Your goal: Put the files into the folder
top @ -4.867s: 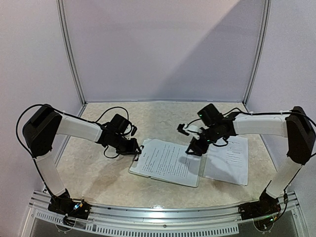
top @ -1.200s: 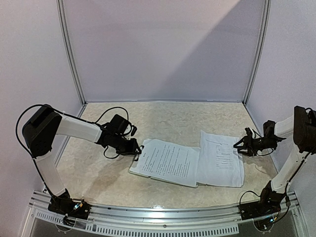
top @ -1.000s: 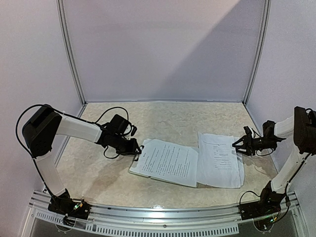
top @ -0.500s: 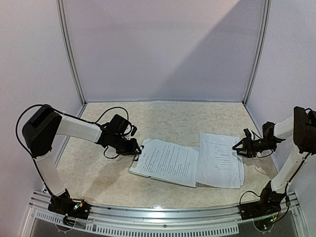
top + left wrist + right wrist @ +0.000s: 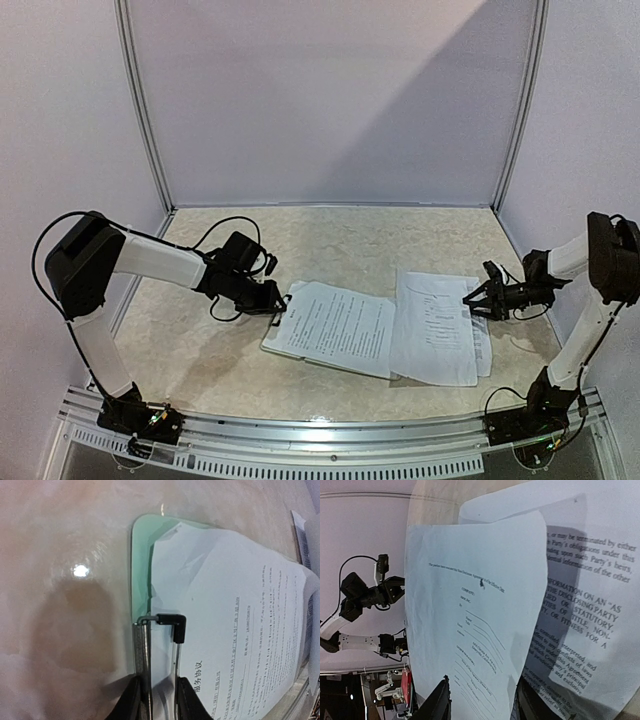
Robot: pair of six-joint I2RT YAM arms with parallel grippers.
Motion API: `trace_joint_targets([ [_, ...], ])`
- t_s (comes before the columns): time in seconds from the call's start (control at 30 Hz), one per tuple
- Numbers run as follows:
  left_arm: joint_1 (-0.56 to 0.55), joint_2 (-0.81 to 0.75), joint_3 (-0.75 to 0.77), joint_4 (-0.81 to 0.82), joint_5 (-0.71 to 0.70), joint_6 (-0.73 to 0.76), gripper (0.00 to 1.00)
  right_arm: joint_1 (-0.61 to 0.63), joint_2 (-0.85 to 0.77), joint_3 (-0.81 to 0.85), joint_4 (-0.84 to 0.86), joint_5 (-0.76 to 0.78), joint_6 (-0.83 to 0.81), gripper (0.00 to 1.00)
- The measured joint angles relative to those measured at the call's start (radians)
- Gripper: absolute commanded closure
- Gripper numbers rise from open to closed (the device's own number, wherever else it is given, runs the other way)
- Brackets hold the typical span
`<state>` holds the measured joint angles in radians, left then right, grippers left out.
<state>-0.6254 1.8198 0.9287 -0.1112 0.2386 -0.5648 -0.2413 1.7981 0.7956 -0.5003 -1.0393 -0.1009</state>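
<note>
The folder [image 5: 141,555], pale mint green, lies at the table's middle with a printed file [image 5: 335,325] on it. My left gripper [image 5: 157,701] is shut on the folder's clip [image 5: 175,626] at its left short edge, squeezing the metal lever; the top view shows that gripper [image 5: 275,308] there too. At the right, my right gripper [image 5: 470,300] holds the right edge of a second file [image 5: 432,325]. In the right wrist view this file [image 5: 470,590] runs between the fingers [image 5: 440,705], raised off a third sheet [image 5: 585,605] and casting a shadow on it.
The third sheet's edge [image 5: 484,345] sticks out to the right under the held one. Metal frame posts [image 5: 140,110] and pale walls close in the table on three sides. The left arm [image 5: 365,595] shows in the right wrist view.
My right gripper has moved right, and its sheet's left edge now reaches the paper on the folder. The left gripper has stayed on the clip.
</note>
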Motion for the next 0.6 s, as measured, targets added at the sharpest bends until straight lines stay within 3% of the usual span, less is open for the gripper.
trace_joint_targets([
  [0.23, 0.0, 0.0, 0.002, -0.003, 0.0, 0.0, 1.0, 0.005, -0.013, -0.017, -0.03, -0.087, -0.08, 0.58],
  [0.47, 0.0, 0.002, 0.006, -0.009, 0.0, 0.0, 1.0, 0.016, -0.012, -0.042, -0.011, 0.058, -0.036, 0.58],
  [0.53, 0.0, 0.003, 0.008, -0.011, 0.0, 0.0, 1.0, 0.018, -0.011, -0.04, -0.01, 0.073, -0.022, 0.63],
  [0.6, 0.0, 0.004, 0.01, -0.014, 0.0, 0.0, 1.0, 0.02, -0.006, -0.035, -0.01, 0.079, -0.014, 0.76],
])
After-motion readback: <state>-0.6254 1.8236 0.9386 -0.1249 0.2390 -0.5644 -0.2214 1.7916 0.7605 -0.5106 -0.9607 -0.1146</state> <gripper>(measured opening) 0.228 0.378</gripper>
